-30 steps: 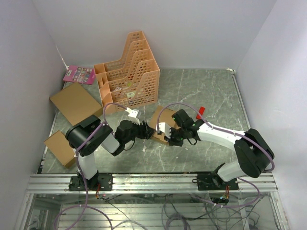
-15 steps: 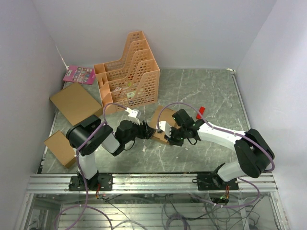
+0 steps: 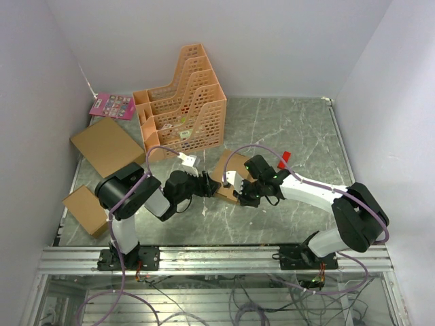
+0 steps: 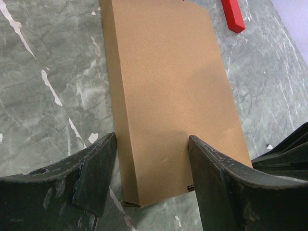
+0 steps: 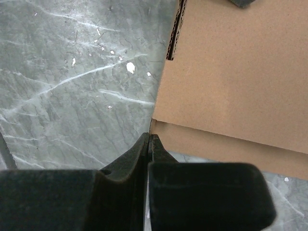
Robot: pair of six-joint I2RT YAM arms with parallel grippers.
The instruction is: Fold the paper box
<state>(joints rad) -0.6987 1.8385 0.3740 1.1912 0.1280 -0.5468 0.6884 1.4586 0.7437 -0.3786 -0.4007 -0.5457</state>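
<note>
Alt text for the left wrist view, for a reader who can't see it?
A shallow brown paper box lies on a grey marbled table, its near end between the open fingers of the left gripper, one finger beside its left edge, the other over its top. A small red object sits at the upper right.

1. Looking at the paper box [image 4: 173, 96]: brown cardboard, matt, finely grainy on top, with corrugated fluting showing at a cut edge.
2. Under it, the table [image 4: 48, 72]: grey-green stone look, white veins, smooth with a faint sheen.
3. There's the left gripper [image 4: 150, 159]: black plastic, dull, scuffed whitish along the edges.
4. The right gripper [image 5: 150, 138]: black too, smooth and matt.
5. The file rack [image 3: 183, 102] toward the table's far edge: peach-orange plastic, perforated walls.
6. The rail [image 3: 217, 258] along the near edge: bare, brushed-looking metal.
</note>
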